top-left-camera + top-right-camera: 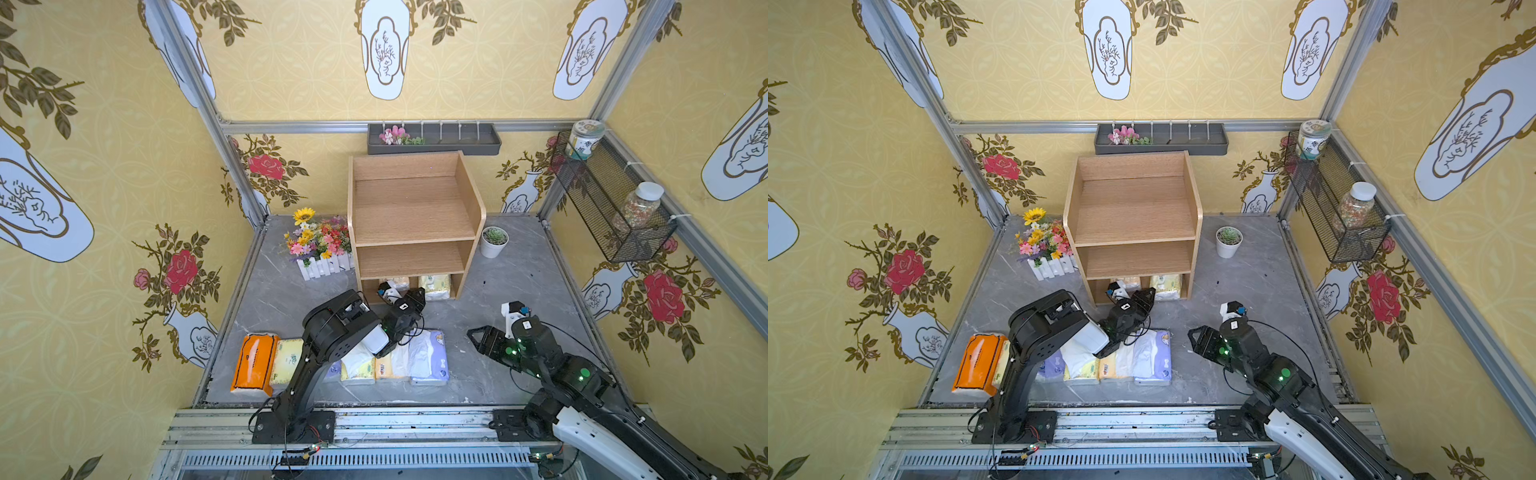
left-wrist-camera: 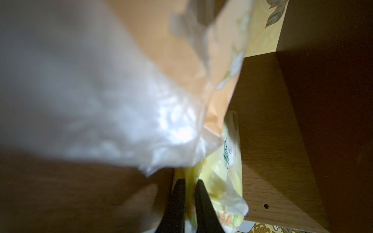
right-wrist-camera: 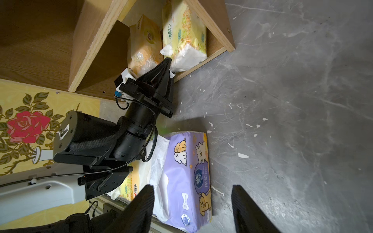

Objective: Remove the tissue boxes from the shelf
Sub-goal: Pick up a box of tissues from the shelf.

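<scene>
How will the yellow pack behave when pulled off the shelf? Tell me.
Probably floppy: the left gripper pinches only loose film on the yellow pack, which may stretch or slip. Likely light: soft tissue, sliding easily on the smooth shelf.

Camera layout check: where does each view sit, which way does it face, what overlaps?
Top views: high above the arms' bases, facing down and forward at the shelf and floor; left arm and right arm show.
Left wrist: behind the left gripper, facing into the shelf's bottom tier; its fingers show, shut on the yellow-green pack.
Right wrist: behind the right gripper, facing that tier across the floor; its open fingers and the left arm show.
Shared: all views show the yellow-green pack.
</scene>
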### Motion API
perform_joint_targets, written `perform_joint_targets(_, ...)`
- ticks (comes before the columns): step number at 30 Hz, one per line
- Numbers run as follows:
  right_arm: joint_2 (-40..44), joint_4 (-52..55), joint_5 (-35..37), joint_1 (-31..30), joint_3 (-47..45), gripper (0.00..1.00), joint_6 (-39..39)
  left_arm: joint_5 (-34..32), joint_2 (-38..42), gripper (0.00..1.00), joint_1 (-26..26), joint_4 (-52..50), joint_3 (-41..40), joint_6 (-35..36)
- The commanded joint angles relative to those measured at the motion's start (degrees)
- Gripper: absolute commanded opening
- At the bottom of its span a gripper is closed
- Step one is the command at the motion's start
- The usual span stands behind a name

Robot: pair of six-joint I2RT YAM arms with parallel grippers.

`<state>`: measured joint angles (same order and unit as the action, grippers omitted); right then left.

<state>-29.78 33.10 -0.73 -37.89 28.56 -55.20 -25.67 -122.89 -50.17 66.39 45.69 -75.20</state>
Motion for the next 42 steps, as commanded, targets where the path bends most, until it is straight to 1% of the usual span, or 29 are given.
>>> perform_joint_targets(1, -0.24, -0.32, -0.07, 0.01, 0.55, 0.65, 0.8, 0.97, 1.07, 0.06, 0.07, 2.34, -1.14, -0.6)
perform_joint_targets(3, -0.42, -0.21, -0.06, 0.1, 0.74, 0.66, 0.46, 1.31, 2.16, 0.03, 0.16, 3.48, -1.97, -1.36)
perform_joint_targets(7, -0.51, 1.1, 0.76, 0.1, 2.01, 0.68, -0.03, 1.87, 4.39, 0.02, 0.25, 3.91, -3.57, -3.8)
perform_joint_targets(11, -0.7, 2.23, 1.76, 0.26, 2.73, 0.7, -0.91, 3.36, 5.09, 0.01, 0.16, 5.11, -5.5, -9.2)
perform_joint_targets(14, -1.51, 1.45, 1.48, 0.43, 2.59, 0.72, -1.85, 4.24, 5.36, 0.0, -0.09, 7.29, -6.69, -10.97)
perform_joint_targets(17, -2.52, -1.04, 0.5, 0.54, 1.81, 0.76, -4.07, 4.83, 6.37, 0.0, -0.52, 7.79, -7.73, -12.11)
perform_joint_targets(19, -2.78, -4.53, -0.39, 0.54, 0.28, 0.77, -6.04, 4.98, 7.34, 0.0, -0.88, 7.82, -8.69, -12.63)
perform_joint_targets(23, -4.85, -14.75, -2.17, 1.27, -3.45, 0.8, -9.27, 4.89, 9.34, 0.0, -1.5, 7.79, -10.59, -13.92)
perform_joint_targets(28, -13.06, -26.93, -5.45, 2.29, -4.16, 0.88, -9.58, 4.66, 11.6, 0.0, -1.86, 7.7, -12.59, -14.02)
perform_joint_targets(32, -18.73, -35.55, -6.01, 3.02, -5.07, 0.95, -9.87, 4.54, 12.58, 0.0, -1.86, 7.65, -13.62, -13.86)
perform_joint_targets(37, -24.52, -46.76, -6.65, 4.9, -5.97, 0.97, -10.72, 4.5, 12.84, 0.0, -2.03, 7.71, -14.63, -14.5)
perform_joint_targets(42, -29.08, -52.36, -8.35, 7.59, -6.05, 0.97, -12.4, 3.84, 13.97, 0.0, -2.37, 7.75, -15.66, -14.45)
